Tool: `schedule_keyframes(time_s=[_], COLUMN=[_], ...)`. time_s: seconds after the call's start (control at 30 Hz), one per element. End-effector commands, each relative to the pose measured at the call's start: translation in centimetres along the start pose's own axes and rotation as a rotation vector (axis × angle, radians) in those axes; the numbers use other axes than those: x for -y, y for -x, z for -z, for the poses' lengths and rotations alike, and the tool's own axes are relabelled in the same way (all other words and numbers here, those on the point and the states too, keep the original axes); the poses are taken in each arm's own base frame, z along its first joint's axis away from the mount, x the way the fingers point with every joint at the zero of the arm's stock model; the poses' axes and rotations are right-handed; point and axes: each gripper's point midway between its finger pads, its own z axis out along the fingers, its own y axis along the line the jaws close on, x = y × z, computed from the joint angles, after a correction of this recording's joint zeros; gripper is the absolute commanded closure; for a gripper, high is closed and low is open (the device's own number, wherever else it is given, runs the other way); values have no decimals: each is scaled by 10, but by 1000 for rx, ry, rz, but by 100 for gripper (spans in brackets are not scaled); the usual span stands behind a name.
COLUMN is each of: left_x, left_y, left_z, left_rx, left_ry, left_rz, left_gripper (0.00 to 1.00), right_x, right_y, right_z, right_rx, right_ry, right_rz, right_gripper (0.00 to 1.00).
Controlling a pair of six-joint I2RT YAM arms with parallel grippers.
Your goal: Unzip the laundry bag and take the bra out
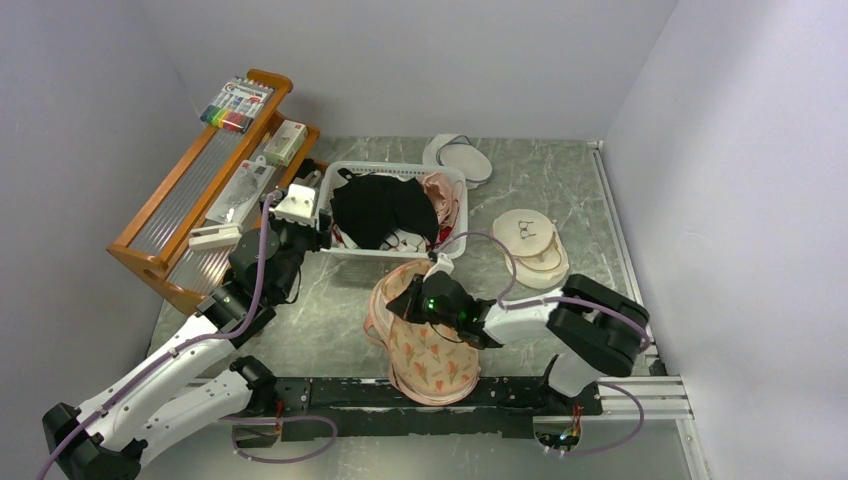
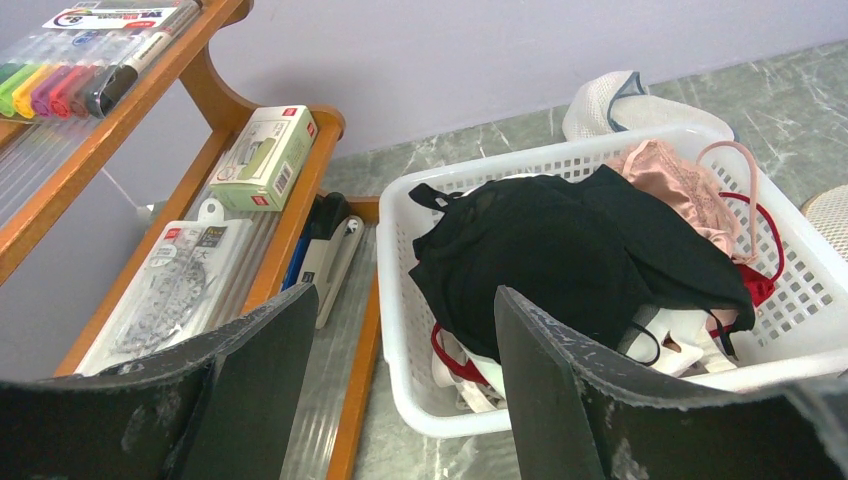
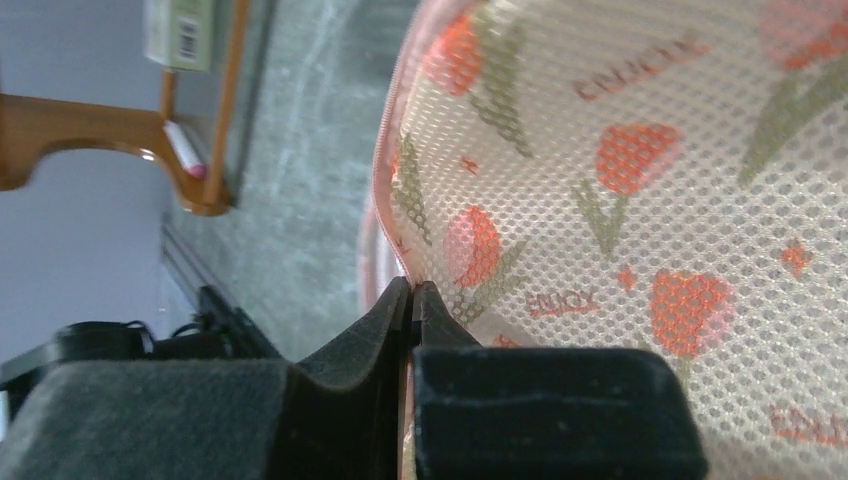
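Trim (image 3: 383, 190) along the bag's (image 1: 432, 350) pink edge sits pinched between the pressed-together jaws of the right gripper (image 3: 411, 292), at the bag's far left side. The bag lies at the near middle of the table (image 1: 330, 320). Its near edge overlaps the black rail (image 1: 320, 392), and its far edge is just beside the basket (image 1: 395, 166). Bare tabletop shows left of the bag, between it and the left arm. To its right, the right forearm crosses low. Two white pouches (image 1: 530, 242) lie overlapping beyond that.

The bra (image 1: 380, 208) lies on top of the heap in the basket, spilling toward the left rim. The left gripper (image 2: 400, 300) hangs with its jaws spread and nothing between them, at the basket's left end. It is hemmed between that rim and the wooden rack (image 1: 190, 215).
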Motion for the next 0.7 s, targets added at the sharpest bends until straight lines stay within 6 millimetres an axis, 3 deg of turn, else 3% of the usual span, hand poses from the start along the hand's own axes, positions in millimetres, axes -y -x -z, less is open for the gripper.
schedule_keyframes(time_s=[0.0, 0.13, 0.23, 0.4, 0.53, 0.67], left_x=[-6, -7, -6, -6, -6, -6], left_y=[20, 20, 21, 20, 20, 20], left_z=[2, 2, 2, 2, 2, 2], left_rx=[45, 45, 48, 44, 44, 44], left_ry=[14, 17, 13, 13, 11, 12], left_rz=[24, 25, 27, 27, 27, 27], left_gripper=[23, 23, 23, 23, 23, 23], right_x=[6, -2, 1, 11, 14, 16], right_y=[-17, -29, -29, -24, -21, 3], right_z=[-13, -6, -3, 8, 21, 39], right_rx=[-33, -71, -95, -124, -154, -91], right_ry=[-3, 95, 72, 4, 29, 48], right_rz=[22, 105, 182, 300, 408, 488], right_gripper=[100, 100, 99, 87, 64, 35])
